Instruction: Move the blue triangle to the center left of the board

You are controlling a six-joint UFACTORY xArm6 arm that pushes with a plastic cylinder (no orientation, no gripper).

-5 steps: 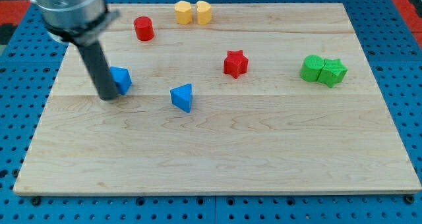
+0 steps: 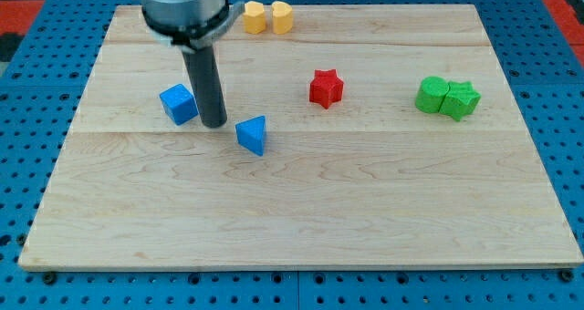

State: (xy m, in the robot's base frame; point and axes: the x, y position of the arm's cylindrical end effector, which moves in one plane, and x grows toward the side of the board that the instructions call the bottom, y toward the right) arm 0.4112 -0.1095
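Since swinging from the blue cube's (image 2: 179, 104) left to its right, my tip (image 2: 215, 124), jawless, stands beside the blue triangle (image 2: 253, 134), unpushed.

Bright, even overhead light floods the pale wooden surface (image 2: 301, 210); shadows stay short and soft, with only the arm's upper housing slightly blurred.

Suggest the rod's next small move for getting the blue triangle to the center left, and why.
Probably swing my tip around to the view's right of the blue triangle; it now sits between that block and the blue cube, so pushing from here would drive the triangle rightward.
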